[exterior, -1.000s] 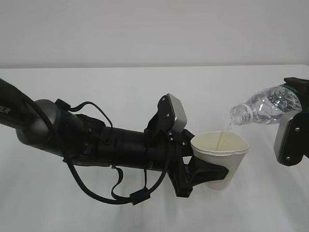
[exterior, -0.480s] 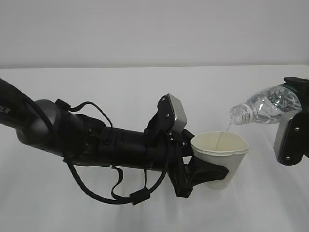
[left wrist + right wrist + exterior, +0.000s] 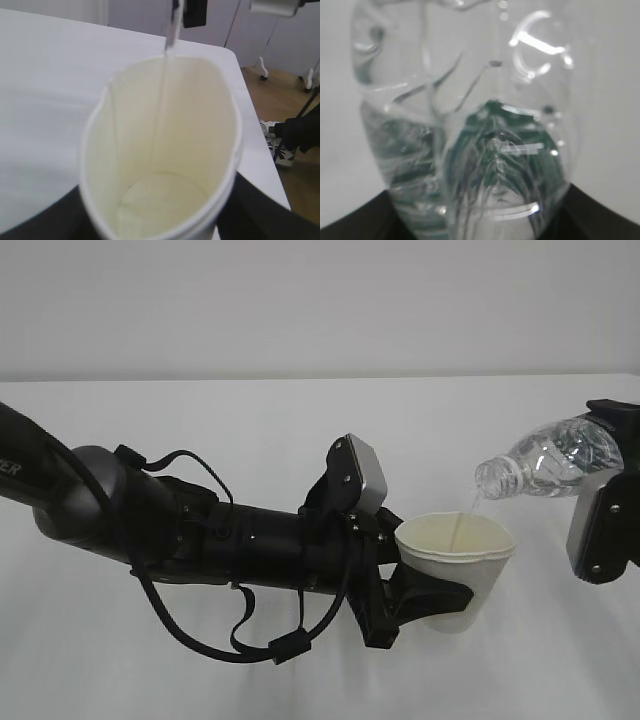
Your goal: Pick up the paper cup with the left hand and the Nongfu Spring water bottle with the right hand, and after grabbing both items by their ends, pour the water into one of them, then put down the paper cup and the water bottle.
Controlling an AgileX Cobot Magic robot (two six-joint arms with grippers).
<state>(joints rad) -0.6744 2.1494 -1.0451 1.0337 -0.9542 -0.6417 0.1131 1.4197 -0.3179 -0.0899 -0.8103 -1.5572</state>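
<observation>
Thin water (image 3: 462, 518) stream from tilted bottle (image 3: 545, 460) into cup (image 3: 458, 565)

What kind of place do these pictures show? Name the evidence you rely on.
Probably a robotics lab or test room. A bare white table stands before a plain wall, and two black robot arms pour water from a bottle into a paper cup. The left wrist view shows wooden flooring and wheeled equipment legs beyond.
</observation>
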